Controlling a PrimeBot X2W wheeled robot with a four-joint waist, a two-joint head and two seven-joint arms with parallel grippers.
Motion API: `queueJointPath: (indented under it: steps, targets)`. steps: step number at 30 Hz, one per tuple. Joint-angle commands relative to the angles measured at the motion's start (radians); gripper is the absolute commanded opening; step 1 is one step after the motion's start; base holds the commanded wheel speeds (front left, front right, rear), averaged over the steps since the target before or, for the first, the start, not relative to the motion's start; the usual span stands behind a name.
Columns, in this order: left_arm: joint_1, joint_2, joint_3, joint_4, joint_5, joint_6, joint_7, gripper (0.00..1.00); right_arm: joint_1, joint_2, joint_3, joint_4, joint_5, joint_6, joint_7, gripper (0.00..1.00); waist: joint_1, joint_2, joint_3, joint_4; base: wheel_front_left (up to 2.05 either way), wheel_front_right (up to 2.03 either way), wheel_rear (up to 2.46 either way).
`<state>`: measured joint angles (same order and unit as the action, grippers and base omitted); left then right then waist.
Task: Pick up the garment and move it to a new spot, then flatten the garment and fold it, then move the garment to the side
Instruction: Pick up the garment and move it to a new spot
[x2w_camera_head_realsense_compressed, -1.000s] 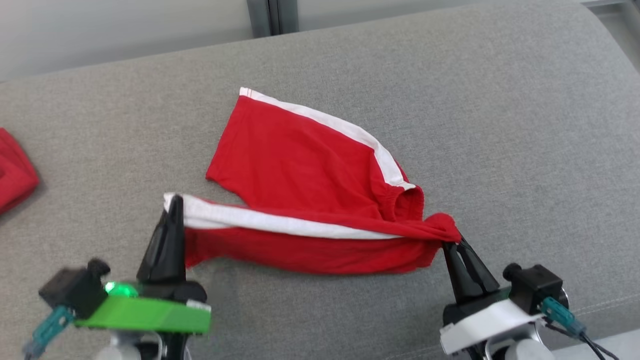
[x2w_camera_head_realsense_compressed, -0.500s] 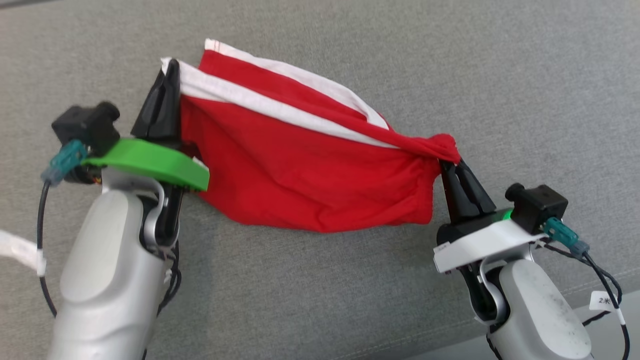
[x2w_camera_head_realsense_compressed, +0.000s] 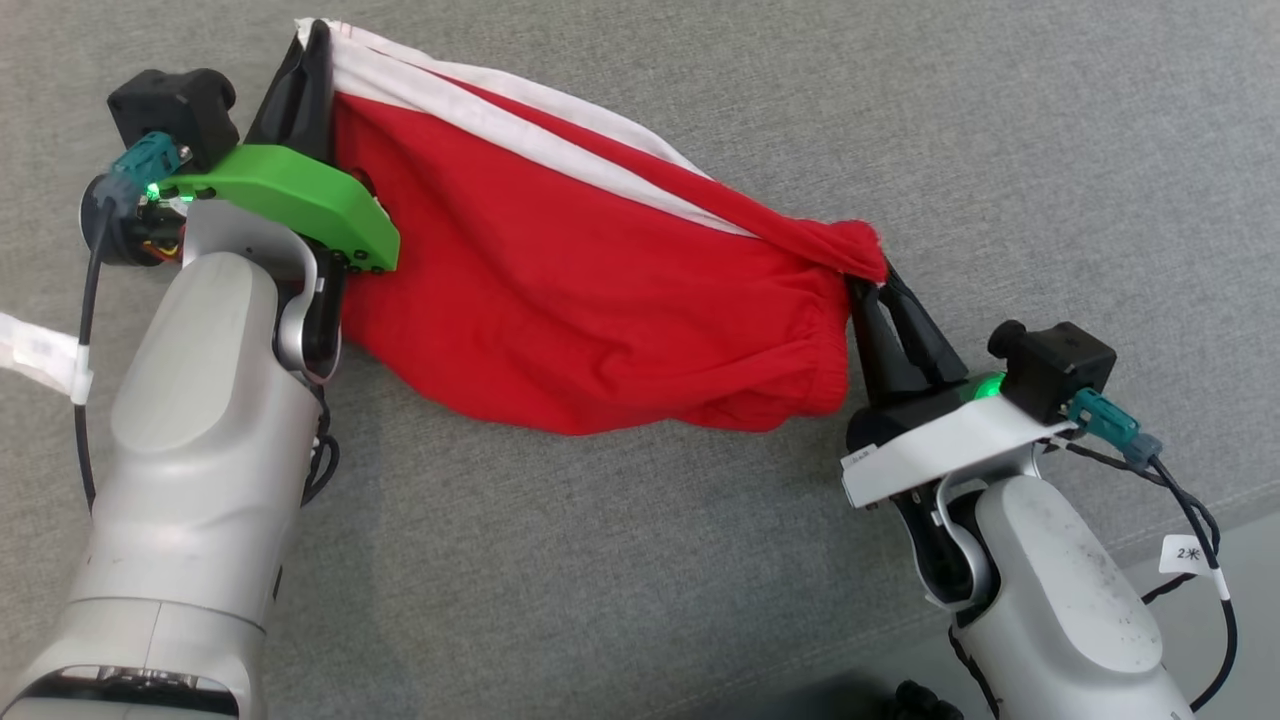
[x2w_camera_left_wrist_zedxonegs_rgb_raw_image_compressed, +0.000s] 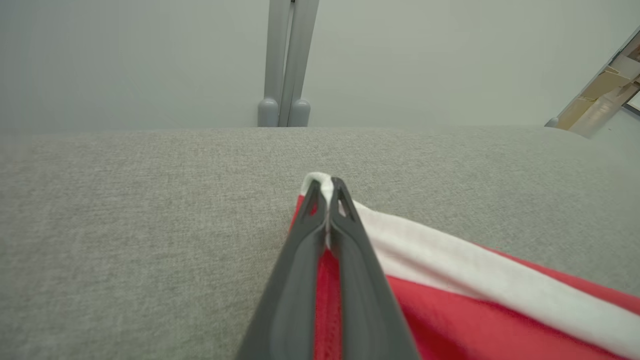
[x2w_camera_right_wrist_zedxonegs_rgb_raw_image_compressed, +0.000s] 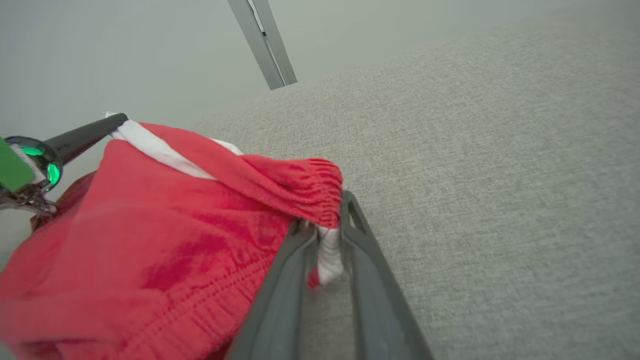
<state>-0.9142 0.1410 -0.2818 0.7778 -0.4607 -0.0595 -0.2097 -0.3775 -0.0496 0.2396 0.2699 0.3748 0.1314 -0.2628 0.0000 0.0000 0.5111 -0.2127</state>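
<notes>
The garment (x2w_camera_head_realsense_compressed: 590, 290) is a pair of red shorts with white side stripes, lying stretched between my two grippers on the grey cushion. My left gripper (x2w_camera_head_realsense_compressed: 315, 45) is shut on the white-striped hem corner (x2w_camera_left_wrist_zedxonegs_rgb_raw_image_compressed: 325, 187) at the upper left. My right gripper (x2w_camera_head_realsense_compressed: 868, 285) is starting to open on the bunched elastic waistband (x2w_camera_right_wrist_zedxonegs_rgb_raw_image_compressed: 320, 200) at the right. The red cloth spreads in a belly between them, its lower edge on the cushion. In the right wrist view the left gripper's dark finger (x2w_camera_right_wrist_zedxonegs_rgb_raw_image_compressed: 85, 136) shows at the far end of the cloth.
The grey fabric cushion (x2w_camera_head_realsense_compressed: 1000, 130) spreads under everything. Its front edge (x2w_camera_head_realsense_compressed: 1230, 520) runs along the lower right. Behind the cushion stand a pale wall and a grey post (x2w_camera_left_wrist_zedxonegs_rgb_raw_image_compressed: 285, 65). A white cable tag (x2w_camera_head_realsense_compressed: 35, 350) lies at the left.
The camera has tilted down. Both grippers have carried the shorts down and away from me, lowering them onto the cushion; the leg that lay flat now lies folded behind the front one.
</notes>
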Motion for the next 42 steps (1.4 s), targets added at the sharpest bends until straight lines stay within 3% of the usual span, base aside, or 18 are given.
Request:
queueJointPath:
  steps: [1,2,3,16,29,37,38,39,40,41,42]
  targets:
    - [-0.021,0.003,0.002,0.023,0.011,0.01,-0.011,0.01,-0.009,-0.002,0.003,0.0,0.014,-0.001,-0.003,0.8,0.0,0.0,0.005,-0.01,0.0,0.0,0.0]
    - [-0.031,0.002,0.0,0.035,0.013,0.011,-0.018,0.35,-0.011,-0.002,0.004,-0.001,0.018,-0.001,-0.003,1.0,0.0,0.0,0.005,-0.011,0.0,0.0,0.0]
    - [-0.037,-0.003,-0.002,0.049,0.015,0.012,-0.024,1.0,-0.012,-0.002,0.004,-0.003,0.021,-0.001,-0.003,1.0,0.0,0.0,0.004,-0.011,0.0,0.0,0.0]
    - [0.053,-0.039,0.001,0.064,-0.022,-0.044,-0.046,1.0,0.07,-0.002,-0.076,-0.089,-0.05,-0.001,-0.003,1.0,0.0,0.0,-0.094,0.03,0.0,0.0,0.0]
    - [0.134,0.02,-0.021,0.083,-0.1,-0.047,0.33,1.0,0.157,-0.002,-0.132,-0.188,-0.089,-0.001,-0.003,1.0,0.0,0.0,-0.158,0.034,0.0,0.0,0.0]
    - [0.186,0.043,-0.021,0.046,-0.124,0.003,0.451,1.0,0.169,-0.002,-0.149,-0.211,-0.091,-0.001,-0.003,1.0,0.0,0.0,-0.153,0.017,0.0,0.0,0.0]
    - [0.195,0.043,-0.02,0.038,-0.13,0.003,0.463,0.99,0.17,-0.001,-0.15,-0.212,-0.091,-0.001,-0.003,1.0,0.0,0.0,-0.154,0.015,0.0,0.0,0.0]
    - [0.2,0.043,-0.02,0.03,-0.133,-0.001,0.47,0.47,0.171,-0.001,-0.151,-0.212,-0.09,-0.001,-0.003,1.0,0.0,0.0,-0.155,0.015,0.0,0.0,0.0]
    - [0.207,0.043,-0.018,0.02,-0.139,-0.006,0.476,0.09,0.172,-0.002,-0.153,-0.212,-0.09,-0.001,-0.003,1.0,0.0,0.0,-0.157,0.015,0.0,0.0,0.0]
    - [0.214,0.042,-0.019,0.011,-0.141,-0.008,0.48,0.0,0.174,-0.002,-0.155,-0.211,-0.09,-0.001,-0.003,1.0,0.0,0.0,-0.16,0.015,0.0,0.0,0.0]
    - [0.222,0.042,-0.022,0.001,-0.143,-0.01,0.484,0.0,0.175,-0.002,-0.156,-0.209,-0.091,-0.001,-0.003,1.0,0.0,0.0,-0.164,0.016,0.0,0.0,0.0]
